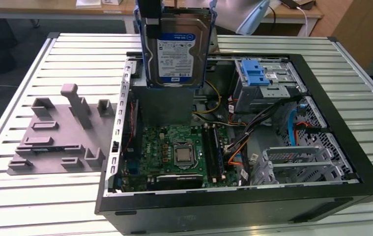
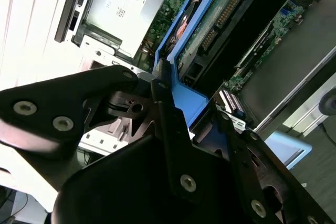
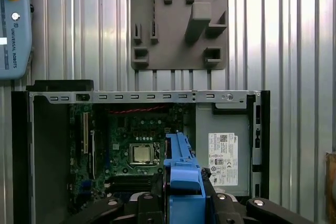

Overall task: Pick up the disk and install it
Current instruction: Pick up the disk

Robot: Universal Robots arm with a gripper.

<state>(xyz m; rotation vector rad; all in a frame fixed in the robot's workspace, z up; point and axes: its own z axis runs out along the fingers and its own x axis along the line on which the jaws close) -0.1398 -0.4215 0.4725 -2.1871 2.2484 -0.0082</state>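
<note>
The disk point(image 1: 175, 49), a silver drive with a white-and-blue label in a blue carrier frame, hangs upright above the open computer case point(image 1: 317, 196), over its rear half. My gripper point(image 1: 176, 9) is shut on the disk's upper end. In the second wrist view the disk point(image 2: 215, 24) shows its green circuit side, with the gripper point(image 2: 178, 114) clamped on the blue frame. In the first wrist view the blue frame edge point(image 3: 181, 171) sticks out from the gripper point(image 3: 181, 205) above the motherboard point(image 3: 136, 145).
Inside the case sit a grey drive cage with a blue latch point(image 1: 260, 73), the power supply box with a white sticker point(image 3: 223, 153) and loose cables point(image 1: 239, 147). A grey fixture plate point(image 1: 58, 137) lies on the slatted table point(image 1: 15, 196). A teach pendant point(image 3: 13, 24) rests nearby.
</note>
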